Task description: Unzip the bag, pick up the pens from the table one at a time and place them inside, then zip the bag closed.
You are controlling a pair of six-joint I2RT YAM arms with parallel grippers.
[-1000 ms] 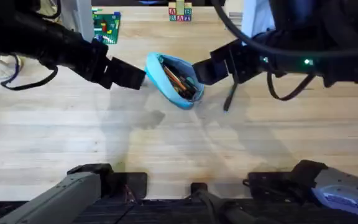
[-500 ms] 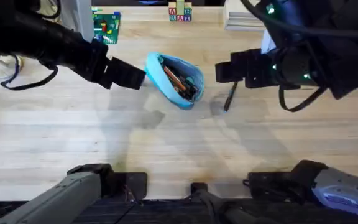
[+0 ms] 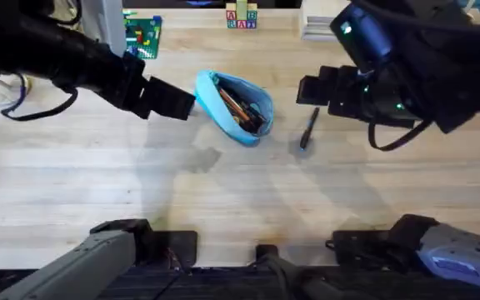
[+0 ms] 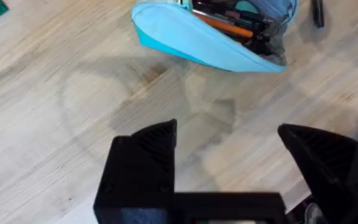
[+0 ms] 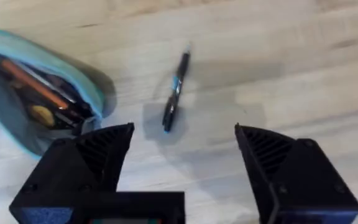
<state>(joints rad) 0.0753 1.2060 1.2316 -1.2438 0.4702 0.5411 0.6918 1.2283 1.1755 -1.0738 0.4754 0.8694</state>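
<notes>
Overhead, the open bag (image 3: 234, 107) lies mid-worktop (image 3: 223, 192) holding pens, a dark pen (image 3: 308, 129) loose beside it. Right wrist view adds that pen's blue band and the right end effector (image 5: 182, 140) spread empty above it; left end effector (image 4: 229, 140) likewise apart, near the bag.

Setting: a robotics lab or test bench. Evidence follows. Two black arms (image 3: 73, 58) (image 3: 407, 75) work over a pale plank table (image 3: 223, 208), reaching in from the frame's upper left and upper right. Loose cables (image 3: 23, 104) trail beside the upper-left arm. Green indicator lights (image 3: 346, 29) glow on the right arm. At the top edge sit practice props: a green brick plate (image 3: 143, 35) with small coloured bricks, and lettered blocks (image 3: 241, 17) at top centre.
</notes>
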